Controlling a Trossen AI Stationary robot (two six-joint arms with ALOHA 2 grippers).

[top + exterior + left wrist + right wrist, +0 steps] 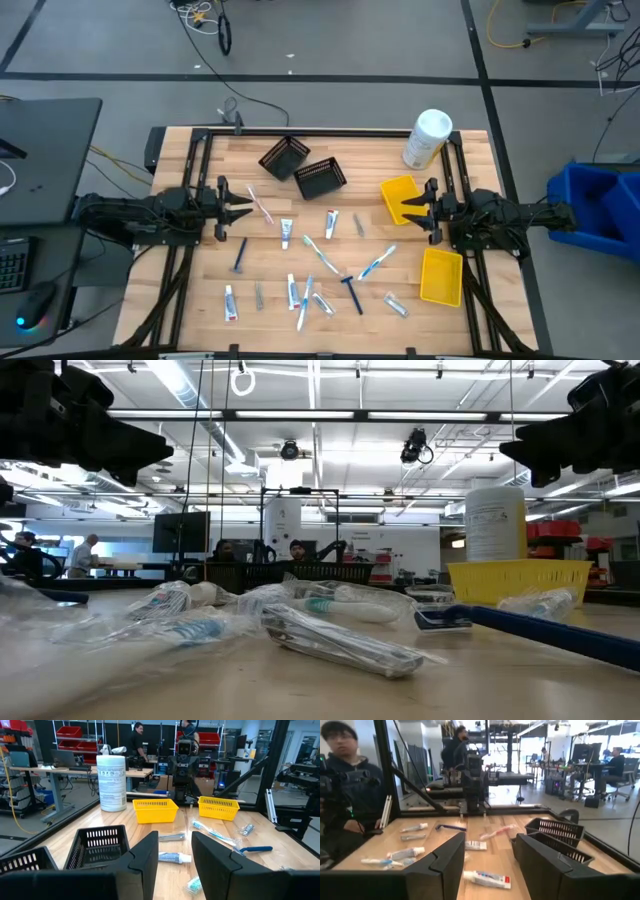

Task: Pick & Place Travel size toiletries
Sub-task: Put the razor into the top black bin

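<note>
The table (pixel 470 320) is bare wood near both side edges, where the arms wait. The left tool (pixel 240 211) and right tool (pixel 408 207) hang above the table, both spread with nothing between the fingers. Two mesh baskets (pixel 303 168), two yellow bins (pixel 441 277) and a white canister (pixel 427 139) stand toward the back and right. The toiletries (pixel 318 262) lie scattered mid-table. The canister's label print is unreadable. Only the wrist and low views show people beyond the table.
</note>
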